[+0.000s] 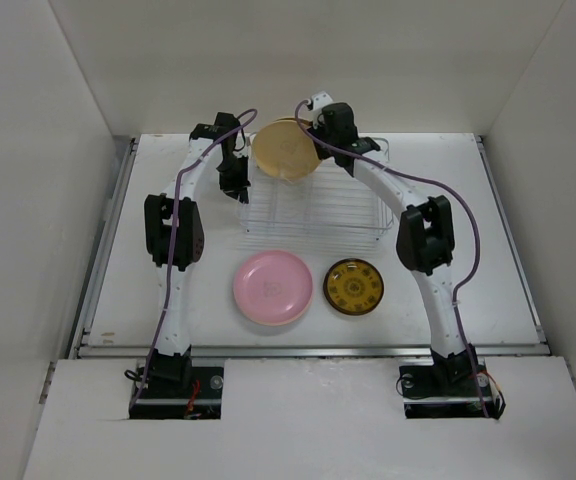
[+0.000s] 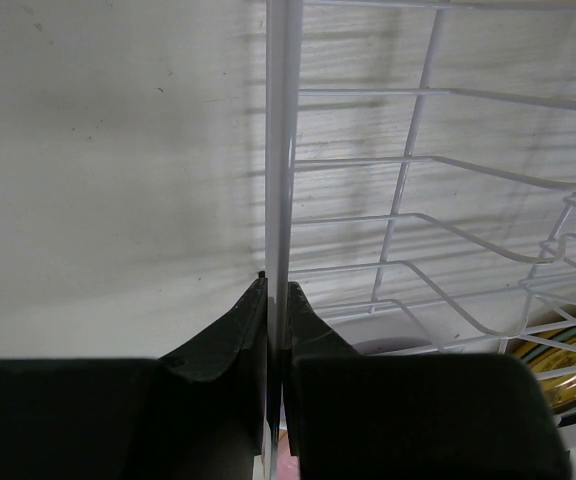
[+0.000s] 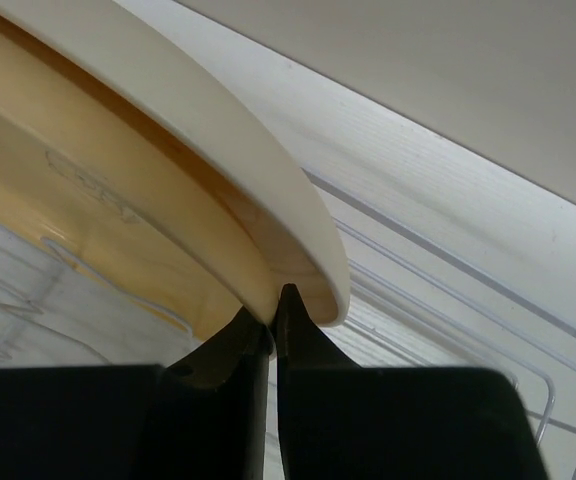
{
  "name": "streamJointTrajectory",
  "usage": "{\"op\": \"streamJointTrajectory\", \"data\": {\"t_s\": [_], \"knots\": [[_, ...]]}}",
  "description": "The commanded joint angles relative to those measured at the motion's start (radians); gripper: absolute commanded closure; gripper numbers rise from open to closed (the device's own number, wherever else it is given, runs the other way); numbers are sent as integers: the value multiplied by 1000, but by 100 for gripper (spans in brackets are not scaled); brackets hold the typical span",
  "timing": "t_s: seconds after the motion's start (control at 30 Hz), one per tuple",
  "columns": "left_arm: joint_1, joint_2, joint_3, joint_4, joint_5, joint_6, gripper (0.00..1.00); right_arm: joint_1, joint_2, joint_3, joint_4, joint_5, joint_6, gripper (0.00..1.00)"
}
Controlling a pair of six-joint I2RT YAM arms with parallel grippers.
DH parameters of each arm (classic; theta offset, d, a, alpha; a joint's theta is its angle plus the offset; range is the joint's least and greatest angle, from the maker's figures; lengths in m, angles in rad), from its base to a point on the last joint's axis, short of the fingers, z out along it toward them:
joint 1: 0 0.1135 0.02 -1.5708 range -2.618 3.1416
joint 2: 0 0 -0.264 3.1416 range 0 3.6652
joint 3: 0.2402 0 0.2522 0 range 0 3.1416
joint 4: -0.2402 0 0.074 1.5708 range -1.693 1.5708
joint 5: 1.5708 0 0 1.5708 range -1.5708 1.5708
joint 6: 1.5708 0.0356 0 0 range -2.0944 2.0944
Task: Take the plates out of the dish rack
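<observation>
A pale yellow plate [image 1: 284,150] stands tilted over the far left end of the dish rack [image 1: 313,215], a white wire basket. My right gripper [image 1: 316,128] is shut on this plate's rim; in the right wrist view both fingertips pinch the edge of the plate [image 3: 168,170] at the gripper [image 3: 278,298]. My left gripper [image 1: 236,185] is at the rack's left side. In the left wrist view that gripper [image 2: 276,285] is shut on an upright white rim wire of the rack [image 2: 278,150]. A second, whitish plate stands right beside the yellow one; the rack's other slots look empty.
A pink plate [image 1: 273,287] and a small dark plate with a gold centre [image 1: 354,286] lie flat on the table in front of the rack. The dark plate [image 2: 568,345] shows through the rack wires. White walls enclose the table.
</observation>
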Motion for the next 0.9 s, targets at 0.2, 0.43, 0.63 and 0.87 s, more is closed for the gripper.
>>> {"op": "streamJointTrajectory", "data": {"t_s": [0.2, 0.43, 0.63, 0.87], "knots": [[4, 62, -19, -52, 47, -97, 100, 24, -255, -94, 63, 4, 106, 100], [4, 72, -10, -52, 48, -97, 100, 24, -410, -249, 118, 13, 140, 100], [4, 72, -10, -52, 48, -97, 100, 24, -470, -248, -39, -11, 160, 100], [22, 81, 27, -52, 80, -97, 100, 24, -527, -395, -365, -396, 160, 100]]}}
